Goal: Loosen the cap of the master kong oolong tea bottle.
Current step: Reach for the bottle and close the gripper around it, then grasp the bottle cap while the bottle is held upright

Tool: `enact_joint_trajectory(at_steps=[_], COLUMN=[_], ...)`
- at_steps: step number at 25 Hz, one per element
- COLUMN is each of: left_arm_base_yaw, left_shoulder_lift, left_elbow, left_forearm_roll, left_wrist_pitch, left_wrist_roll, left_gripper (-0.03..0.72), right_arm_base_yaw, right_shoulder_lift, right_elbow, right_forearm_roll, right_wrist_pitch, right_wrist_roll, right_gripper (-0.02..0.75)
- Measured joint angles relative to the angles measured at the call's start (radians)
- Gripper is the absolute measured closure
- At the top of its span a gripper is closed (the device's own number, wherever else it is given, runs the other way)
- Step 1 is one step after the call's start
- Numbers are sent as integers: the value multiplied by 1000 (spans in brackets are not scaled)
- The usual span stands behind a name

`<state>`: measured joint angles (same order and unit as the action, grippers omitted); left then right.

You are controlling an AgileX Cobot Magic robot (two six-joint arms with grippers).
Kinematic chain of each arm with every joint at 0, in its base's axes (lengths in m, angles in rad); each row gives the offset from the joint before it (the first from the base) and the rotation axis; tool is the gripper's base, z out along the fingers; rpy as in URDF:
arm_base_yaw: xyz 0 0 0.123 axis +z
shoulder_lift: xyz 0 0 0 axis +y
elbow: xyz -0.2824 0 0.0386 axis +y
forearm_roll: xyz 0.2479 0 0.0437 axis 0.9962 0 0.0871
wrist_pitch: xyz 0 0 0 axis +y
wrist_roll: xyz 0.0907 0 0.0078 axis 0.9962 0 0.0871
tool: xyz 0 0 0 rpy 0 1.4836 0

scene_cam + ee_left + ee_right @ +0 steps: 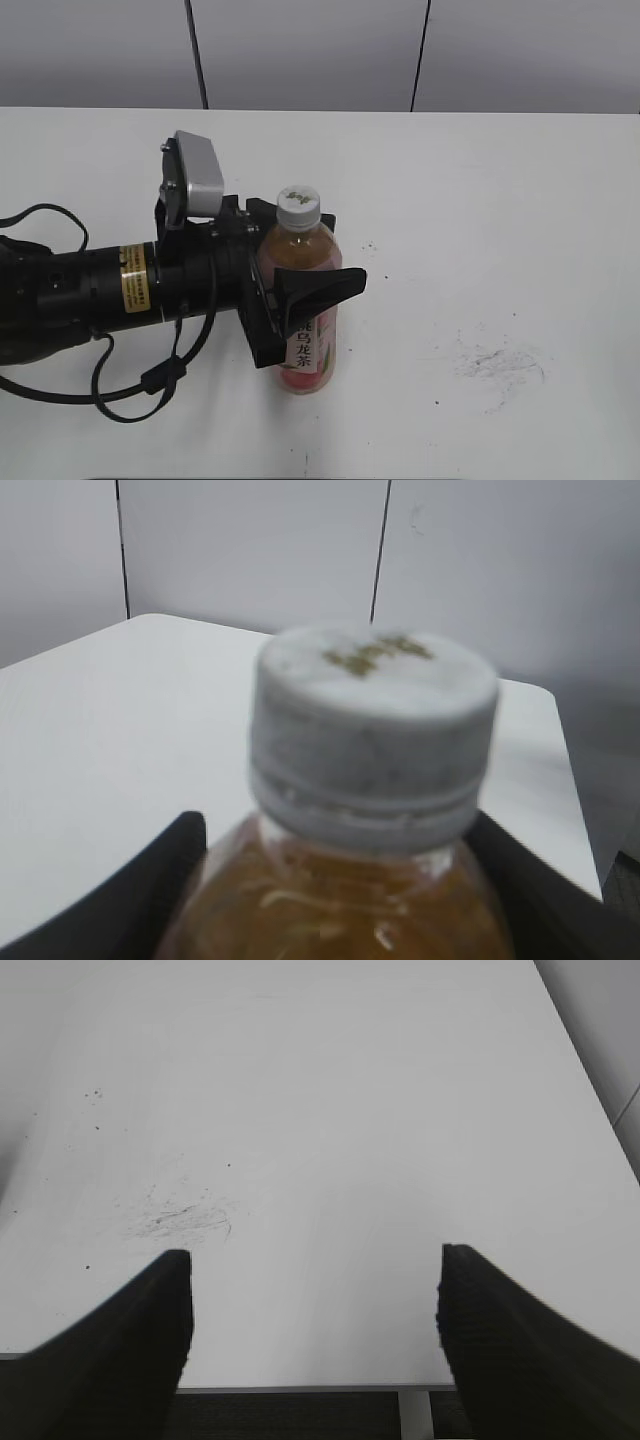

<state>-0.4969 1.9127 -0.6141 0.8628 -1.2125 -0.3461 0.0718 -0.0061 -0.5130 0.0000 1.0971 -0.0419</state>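
On the white surface (500,200), your left hand (300,265) is clenched around the clear plastic amber-tea bottle (305,350) below its white screw cap (298,207), while your right hand (312,1340) hangs released.

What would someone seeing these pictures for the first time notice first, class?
The amber oolong tea bottle stands upright near the middle of the white table, gripped around its body by the left claw reaching in from the left. Its white cap fills the left wrist view. The right claw hangs open over bare table.
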Motion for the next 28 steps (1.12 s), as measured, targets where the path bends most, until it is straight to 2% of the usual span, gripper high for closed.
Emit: enact_joint_trajectory(at_steps=[7,12,14,17,23,28], left_arm_base_yaw=[0,0,0,0,0,0], left_shoulder_lift=[0,0,0,0,0,0], left_elbow=[0,0,0,0,0,0], left_forearm_roll=[0,0,0,0,0,0], left_wrist_pitch=[0,-1,-1,-1,-1,-1], left_wrist_roll=[1,2,3,3,3,3], left_gripper=[240,240,240,240,240,240], right_arm_base_yaw=[0,0,0,-1,-1,41], right_shoulder_lift=[0,47,99,238,587,840], right_elbow=[0,-1,-14,-53,-217,-427], right_forearm_roll=[0,104,160,283,499,546], right_wrist_pitch=[0,-13,-59,-114,-120,-76], right_wrist_roll=[0,-6,-63,-199,-425,-482], right_gripper=[164,164,164,164,192,206])
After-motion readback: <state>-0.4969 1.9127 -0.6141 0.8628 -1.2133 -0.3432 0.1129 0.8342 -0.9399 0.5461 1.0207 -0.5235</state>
